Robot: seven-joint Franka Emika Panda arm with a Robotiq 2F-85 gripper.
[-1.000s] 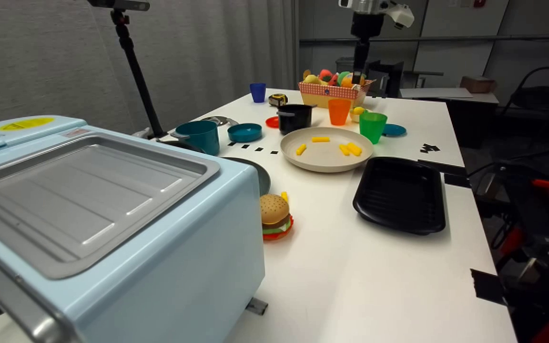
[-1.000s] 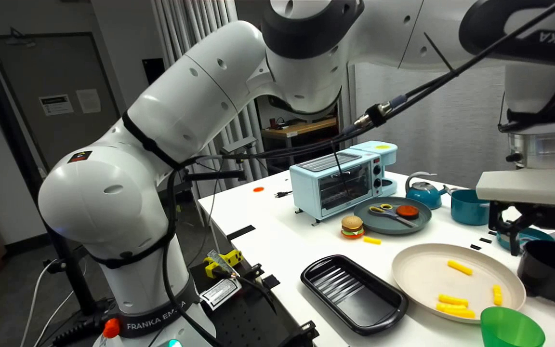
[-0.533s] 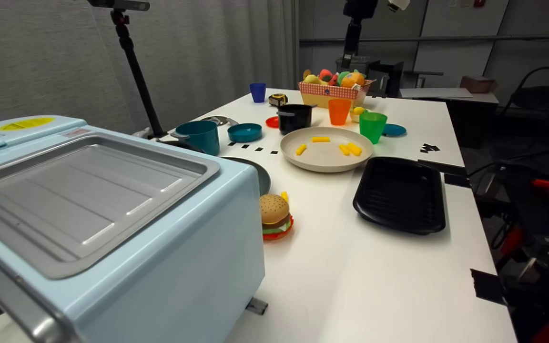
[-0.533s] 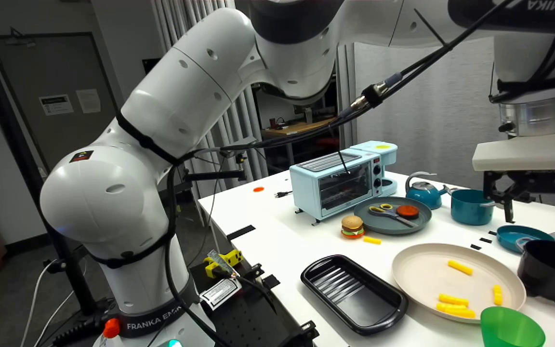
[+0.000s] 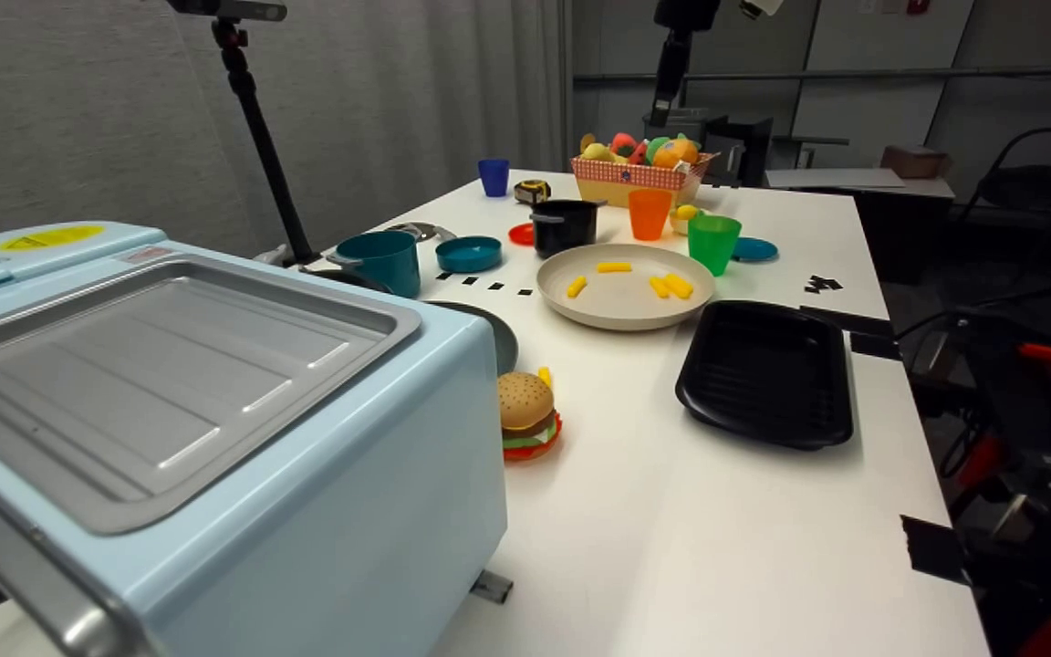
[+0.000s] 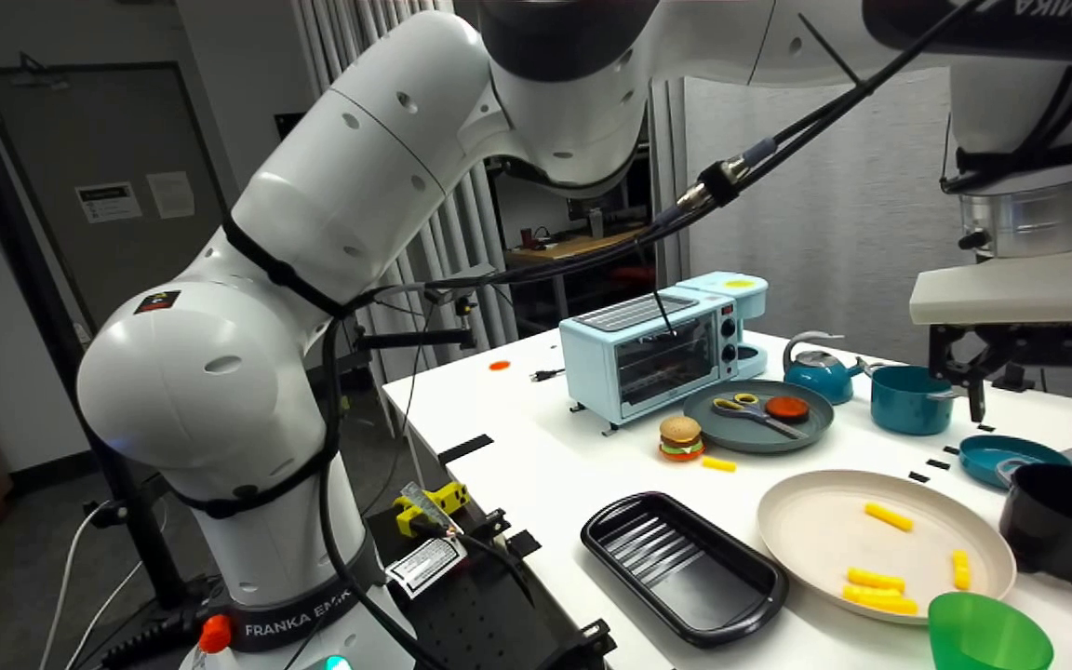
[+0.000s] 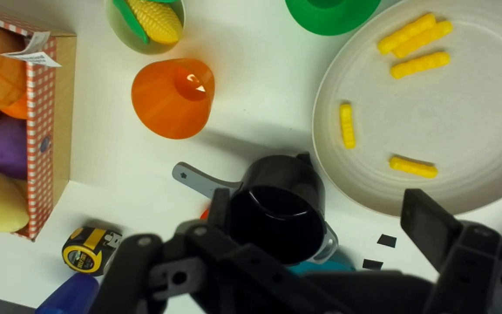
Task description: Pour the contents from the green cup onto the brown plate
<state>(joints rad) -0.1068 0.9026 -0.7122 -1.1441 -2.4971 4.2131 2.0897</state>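
The green cup (image 5: 714, 245) stands upright on the table, close beside the brown plate's rim. It also shows in an exterior view (image 6: 990, 635), where no contents are visible inside, and is cut off at the top of the wrist view (image 7: 331, 17). The brown plate (image 6: 810, 526) holds several yellow stick pieces; it fills the right of the wrist view (image 7: 486, 117). My gripper (image 7: 320, 209) has its fingers wide apart with nothing between them. It hangs high above the table, over the black pot's area in the wrist view; in an exterior view the gripper (image 5: 662, 111) is near the top.
A black pot (image 7: 283, 183), an orange cup (image 7: 172, 98) and a toy food basket (image 5: 630, 187) are near the plate. A black tray (image 6: 685, 568) lies beside the plate. A burger (image 6: 681, 437), grey plate (image 6: 759, 437) and blue oven (image 6: 648, 354) stand farther off.
My gripper has risen, mostly in the first half second, and shifted slightly left in an exterior view. The cup, plate and yellow pieces have not moved.
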